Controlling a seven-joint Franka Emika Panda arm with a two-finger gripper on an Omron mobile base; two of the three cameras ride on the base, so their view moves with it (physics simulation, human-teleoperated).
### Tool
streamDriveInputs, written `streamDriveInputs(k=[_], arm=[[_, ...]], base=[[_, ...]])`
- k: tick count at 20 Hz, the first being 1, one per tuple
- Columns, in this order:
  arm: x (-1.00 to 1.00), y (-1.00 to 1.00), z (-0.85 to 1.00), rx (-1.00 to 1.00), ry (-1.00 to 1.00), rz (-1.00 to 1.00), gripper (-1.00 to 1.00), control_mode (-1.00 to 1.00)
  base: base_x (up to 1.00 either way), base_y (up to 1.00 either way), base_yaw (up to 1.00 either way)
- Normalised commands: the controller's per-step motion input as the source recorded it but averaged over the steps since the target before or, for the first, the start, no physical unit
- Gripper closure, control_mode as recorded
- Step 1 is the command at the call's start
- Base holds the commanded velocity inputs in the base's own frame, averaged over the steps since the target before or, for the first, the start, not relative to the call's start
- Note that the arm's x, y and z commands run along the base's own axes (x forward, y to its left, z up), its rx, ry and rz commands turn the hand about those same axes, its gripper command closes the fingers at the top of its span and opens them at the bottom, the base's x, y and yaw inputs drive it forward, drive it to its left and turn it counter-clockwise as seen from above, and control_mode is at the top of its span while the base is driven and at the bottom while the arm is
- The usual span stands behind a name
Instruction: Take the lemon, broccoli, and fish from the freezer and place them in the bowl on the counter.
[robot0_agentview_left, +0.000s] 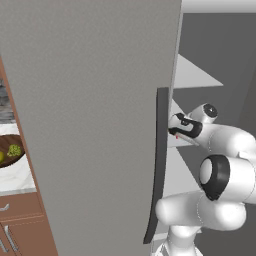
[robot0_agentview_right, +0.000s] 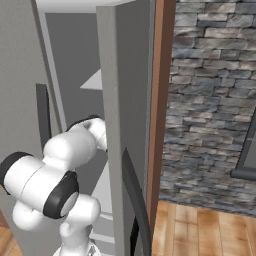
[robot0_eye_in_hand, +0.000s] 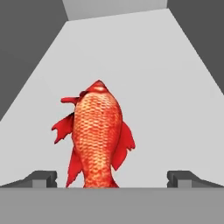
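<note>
Reaching into the freezer, the end effector is pointing straight at the fish. Its two tips are standing wide apart, one on each side, so it is open and holding nothing. The fish is lying on a white shelf right in front of the end effector, between the two tips but nearer the left one, and I cannot tell if it is touching either. Its tail end is coming down toward the camera, and the rest is pointing away, deeper into the freezer. I think the tips are being kept wide so the fish can fit between them before they squeeze.

The arm is going in past the edge of the grey door, just beside the long dark handle.

Far off to the left of the end effector, the bowl is sitting on the tabletop. The broccoli is lying in it already, with the lemon beside it. So the fish looks like the last thing to fetch.
</note>
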Motion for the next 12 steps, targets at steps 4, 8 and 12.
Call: streamDriveInputs(k=[4, 8, 12], arm=[[0.17, 0.00, -0.17, 0.00, 0.00, 0.00, -1.00, -1.00], [0.16, 0.00, -0.21, 0.00, 0.00, 0.00, -1.00, -1.00], [0.14, 0.00, -0.27, 0.00, 0.00, 0.00, -1.00, -1.00]], base=[[0.00, 0.00, 0.00], [0.00, 0.00, 0.00], [0.00, 0.00, 0.00]])
